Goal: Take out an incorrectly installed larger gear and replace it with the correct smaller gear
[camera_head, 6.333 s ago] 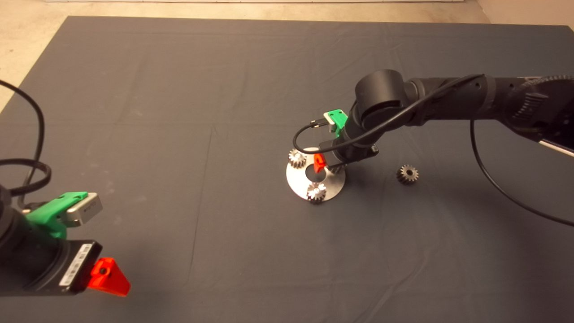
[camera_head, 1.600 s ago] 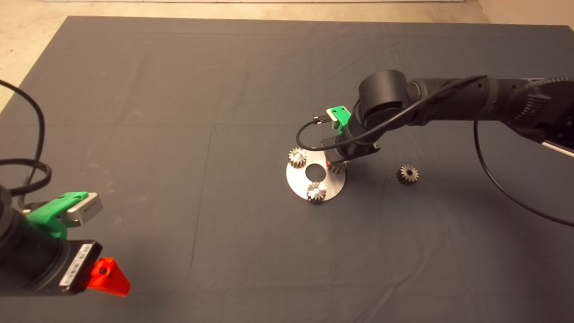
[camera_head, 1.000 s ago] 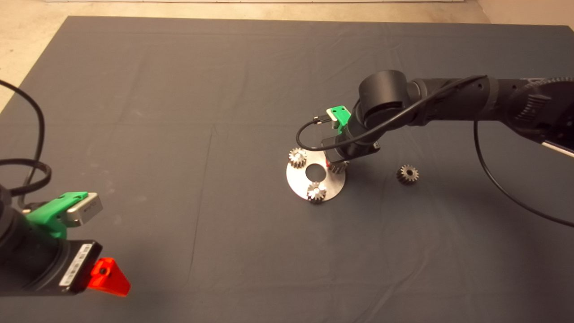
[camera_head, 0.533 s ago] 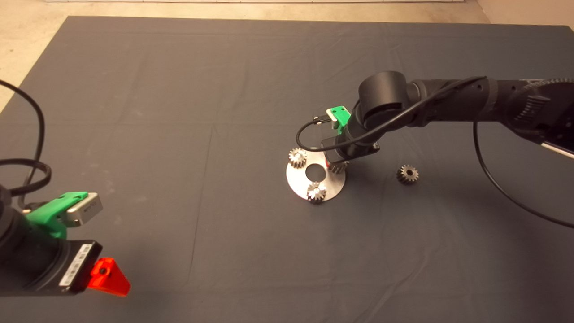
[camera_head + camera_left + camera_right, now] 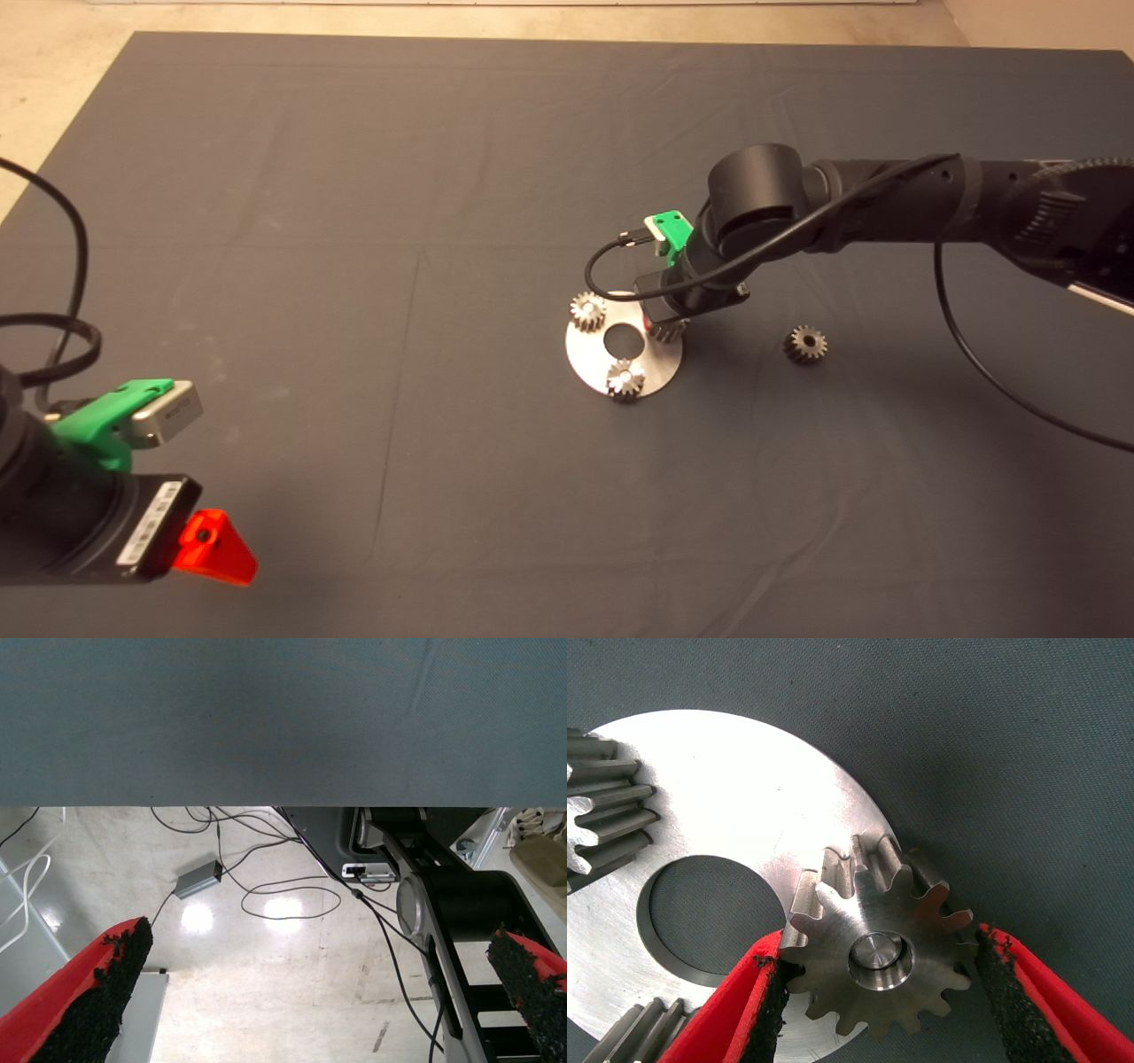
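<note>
A round silver plate (image 5: 586, 359) lies mid-mat with a hole in its middle. The larger gear (image 5: 877, 943) sits on a pin at the plate's right edge, mostly hidden under the wrist in the head view (image 5: 669, 331). My right gripper (image 5: 877, 941) is down over it, with a black pad against its teeth on each side. The smaller gear (image 5: 805, 344), darker, lies loose on the mat to the right of the plate. My left gripper (image 5: 213, 548) is parked at the lower left edge, open and empty.
Two more small gears (image 5: 586, 311) (image 5: 625, 379) sit on the plate's back-left and front edges. The plate (image 5: 726, 788) also shows in the right wrist view. The left wrist view shows the mat's edge and the floor with cables (image 5: 266, 895).
Since 6.3 s ago the right gripper has shifted from over the plate's centre hole to the gear on the right pin. In the last second nothing has visibly moved.
</note>
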Motion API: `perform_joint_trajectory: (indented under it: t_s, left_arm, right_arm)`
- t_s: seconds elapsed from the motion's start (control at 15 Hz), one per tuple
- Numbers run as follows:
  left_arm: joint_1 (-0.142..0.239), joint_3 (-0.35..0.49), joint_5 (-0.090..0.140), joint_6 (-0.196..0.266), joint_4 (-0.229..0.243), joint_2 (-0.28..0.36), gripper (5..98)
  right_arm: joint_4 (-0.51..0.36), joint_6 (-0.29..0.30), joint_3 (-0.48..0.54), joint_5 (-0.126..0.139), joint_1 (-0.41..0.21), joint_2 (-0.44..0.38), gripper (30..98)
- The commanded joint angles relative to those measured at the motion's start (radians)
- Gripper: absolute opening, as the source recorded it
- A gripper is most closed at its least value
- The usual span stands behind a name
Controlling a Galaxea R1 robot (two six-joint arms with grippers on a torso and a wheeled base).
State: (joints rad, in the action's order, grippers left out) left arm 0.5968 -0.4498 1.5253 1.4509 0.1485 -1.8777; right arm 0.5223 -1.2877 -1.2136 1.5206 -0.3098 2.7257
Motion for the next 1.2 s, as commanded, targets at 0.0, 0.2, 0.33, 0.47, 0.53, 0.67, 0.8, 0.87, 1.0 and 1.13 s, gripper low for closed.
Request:
perform_joint_trajectory:
  t_s: [0.0, 0.2, 0.33, 0.47, 0.53, 0.67, 0.8, 0.87, 1.0, 1.13]
  left_arm:
    - [0.014, 0.005, 0.133, -0.004, -0.006, 0.005, 98.2]
    - [0.015, 0.010, 0.133, -0.004, -0.006, 0.005, 98.2]
    - [0.015, 0.010, 0.133, -0.004, -0.006, 0.005, 98.2]
    - [0.014, 0.011, 0.133, -0.003, -0.006, 0.005, 98.2]
    - [0.015, 0.011, 0.133, -0.003, -0.006, 0.005, 98.2]
    - [0.014, 0.011, 0.133, -0.004, -0.006, 0.004, 98.2]
    - [0.014, 0.013, 0.133, -0.004, -0.006, 0.004, 98.2]
    - [0.014, 0.013, 0.133, -0.004, -0.006, 0.004, 98.2]
    - [0.015, 0.013, 0.133, -0.004, -0.006, 0.006, 98.2]
    - [0.014, 0.013, 0.133, -0.003, -0.006, 0.007, 98.2]
  right_arm:
    - [0.045, -0.001, 0.005, 0.113, -0.025, -0.004, 55.4]
    - [0.045, 0.001, 0.005, 0.113, -0.025, -0.005, 51.9]
    - [0.046, -0.001, 0.005, 0.113, -0.024, -0.004, 50.8]
    - [0.045, 0.001, 0.005, 0.113, -0.023, -0.001, 50.6]
    - [0.045, -0.001, 0.005, 0.113, -0.023, -0.001, 50.6]
    - [0.047, -0.001, 0.005, 0.113, -0.022, -0.001, 50.6]
    - [0.047, -0.001, 0.007, 0.113, -0.020, 0.000, 50.6]
    - [0.047, -0.001, 0.007, 0.113, -0.020, 0.003, 49.9]
    - [0.047, -0.001, 0.007, 0.113, -0.019, 0.000, 49.6]
    - [0.047, -0.002, 0.010, 0.113, -0.014, -0.004, 49.3]
